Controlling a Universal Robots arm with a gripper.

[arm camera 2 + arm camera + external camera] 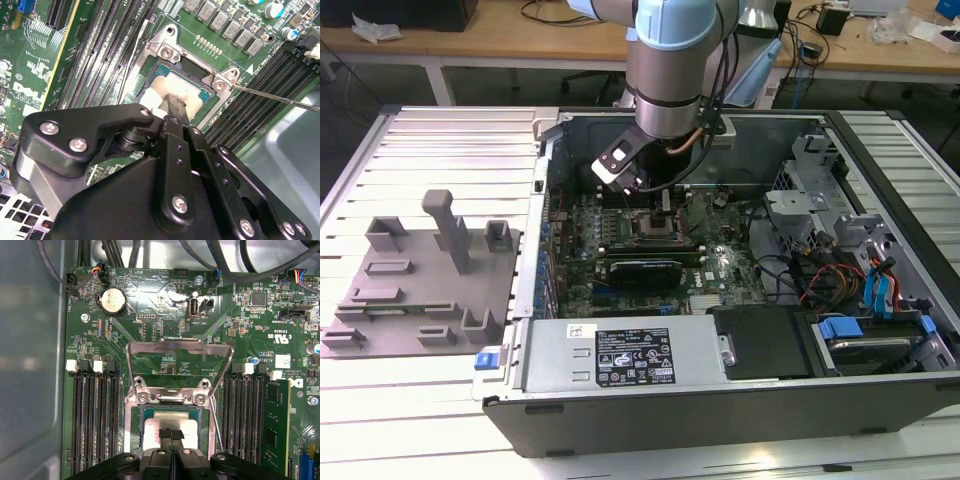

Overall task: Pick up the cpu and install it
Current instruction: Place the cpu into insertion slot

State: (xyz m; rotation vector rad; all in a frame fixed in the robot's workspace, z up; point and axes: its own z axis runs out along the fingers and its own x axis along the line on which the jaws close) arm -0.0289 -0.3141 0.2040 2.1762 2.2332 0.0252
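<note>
The gripper point(171, 434), fingertips pressed together, sits over the cpu point(156, 426) lying in the socket point(132, 425), whose load plate point(180, 344) stands open.

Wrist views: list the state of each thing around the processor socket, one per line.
Pale silver-grey square cpu: lying in the socket.
Hinged metal socket frame: swung open.
Thin wire socket lever: released.
Black gripper: shut, tips against the cpu's top.
</note>
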